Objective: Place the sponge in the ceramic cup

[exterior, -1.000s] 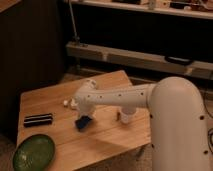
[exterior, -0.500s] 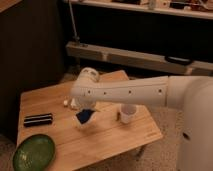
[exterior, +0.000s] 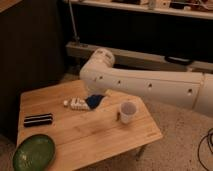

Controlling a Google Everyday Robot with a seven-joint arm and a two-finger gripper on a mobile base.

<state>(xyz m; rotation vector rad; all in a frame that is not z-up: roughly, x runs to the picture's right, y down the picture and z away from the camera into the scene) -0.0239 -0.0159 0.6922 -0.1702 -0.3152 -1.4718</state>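
The blue sponge (exterior: 95, 101) hangs just under my white arm, above the back middle of the wooden table (exterior: 90, 136). My gripper (exterior: 93, 96) is at the sponge's top, shut on it and mostly hidden by the arm. The white ceramic cup (exterior: 127, 112) stands upright on the table to the right of the sponge and a little nearer the front, apart from it, with its mouth open upward.
A white bottle lies on its side just left of the sponge. A black bar (exterior: 38, 120) sits at the table's left side and a green bowl (exterior: 33, 151) at the front left corner. Dark shelving stands behind the table.
The sponge has risen off the table and moved right toward the cup, carried by my gripper. The arm has swung up and back.
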